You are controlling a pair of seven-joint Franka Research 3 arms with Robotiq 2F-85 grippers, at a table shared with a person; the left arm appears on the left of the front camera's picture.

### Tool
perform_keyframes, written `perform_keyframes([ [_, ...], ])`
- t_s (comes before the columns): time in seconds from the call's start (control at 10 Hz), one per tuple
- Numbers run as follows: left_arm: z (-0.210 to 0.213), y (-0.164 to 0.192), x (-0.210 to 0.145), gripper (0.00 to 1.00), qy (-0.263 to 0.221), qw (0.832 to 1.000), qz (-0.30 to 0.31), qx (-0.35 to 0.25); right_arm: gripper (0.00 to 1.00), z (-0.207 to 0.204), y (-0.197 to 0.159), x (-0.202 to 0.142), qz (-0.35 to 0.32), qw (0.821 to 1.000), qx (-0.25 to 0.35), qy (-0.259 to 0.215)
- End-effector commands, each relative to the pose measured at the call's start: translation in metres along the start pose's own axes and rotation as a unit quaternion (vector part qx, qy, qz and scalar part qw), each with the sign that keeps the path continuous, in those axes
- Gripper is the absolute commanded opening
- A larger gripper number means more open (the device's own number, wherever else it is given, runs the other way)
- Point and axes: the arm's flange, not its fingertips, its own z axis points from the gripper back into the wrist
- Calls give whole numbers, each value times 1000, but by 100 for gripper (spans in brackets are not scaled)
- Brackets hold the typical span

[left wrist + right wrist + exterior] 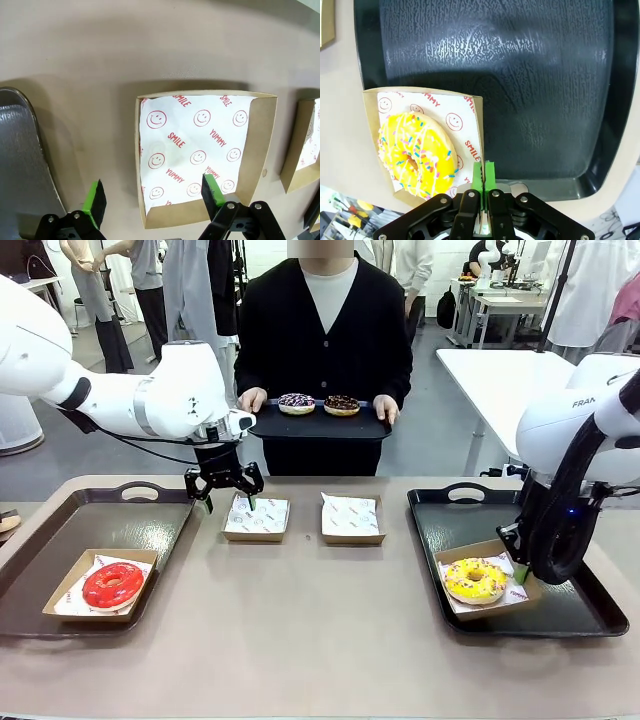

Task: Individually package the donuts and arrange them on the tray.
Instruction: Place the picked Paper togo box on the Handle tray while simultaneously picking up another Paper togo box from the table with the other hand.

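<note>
Front view: left gripper point(228, 503) wide open, holding nothing, straddling left wall of empty box point(257, 520). Red donut point(113, 585) boxed, left and nearer; yellow donut point(476, 580) boxed, well right — right gripper point(483, 174) pads together at rim of yellow's box point(370, 105). Purple donut point(296, 402), chocolate donut point(342, 403) beyond, on person's tray point(320, 427).

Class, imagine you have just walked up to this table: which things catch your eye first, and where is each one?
A glossy red donut sits boxed on the left tray and a yellow sprinkled donut boxed on the right tray. Across the table a person holds a small tray with two dark sprinkled donuts. In the middle, the left fingers hang open at the edge of an empty box.
</note>
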Motion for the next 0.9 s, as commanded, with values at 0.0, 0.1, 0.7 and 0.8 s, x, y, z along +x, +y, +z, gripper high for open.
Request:
perform_keyframes([
  [0.0, 1, -4, 6, 100, 4, 1000, 1, 16, 2, -2, 4, 3, 2, 1000, -7, -10],
  [0.1, 0, -3, 7, 100, 3, 1000, 3, 17, 2, -3, 5, 3, 1, 1000, -9, -9],
  [0.7, -5, -3, 14, 9, 11, 1000, 7, 21, 62, -4, 5, 1, 4, 1000, -6, -2],
  [0.8, -5, -2, 14, 0, 11, 1000, 6, 22, 100, -6, 6, 1, 3, 1000, -5, -3],
])
